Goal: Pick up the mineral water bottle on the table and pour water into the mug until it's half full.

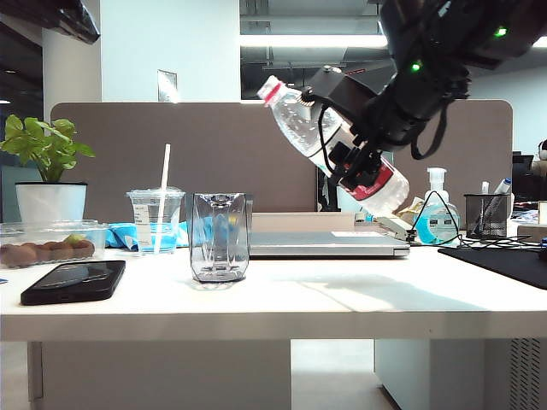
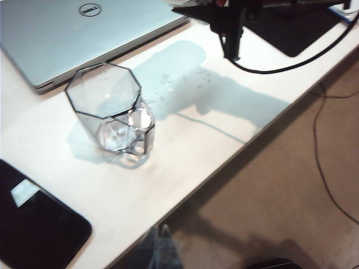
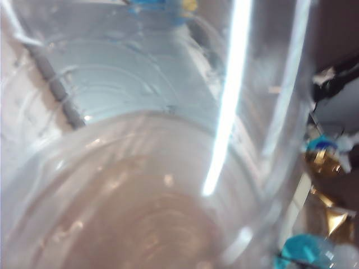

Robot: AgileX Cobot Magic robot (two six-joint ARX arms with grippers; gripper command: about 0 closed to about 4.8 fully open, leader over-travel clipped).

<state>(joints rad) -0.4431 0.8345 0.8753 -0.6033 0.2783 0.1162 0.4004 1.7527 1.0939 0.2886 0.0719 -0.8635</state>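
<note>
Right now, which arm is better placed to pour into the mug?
Right. Its tool is clamped on the mineral water bottle, held above the table and tilted, neck toward the mug. The left tool is only partly in view; its wrist camera only looks down at the mug.

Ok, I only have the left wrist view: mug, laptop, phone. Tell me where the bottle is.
Observer: The mineral water bottle is lifted off the table, held in the right gripper, up and right of the mug in the exterior view.
Operator: Give me its tilt.
Observer: Slanted, red-ringed neck higher, pointing toward the mug's side, not yet over it.
Operator: Report any water flowing.
Observer: No stream shows in the exterior view.
Operator: Left gripper.
Observer: Partly visible at the top left of the exterior view.
</note>
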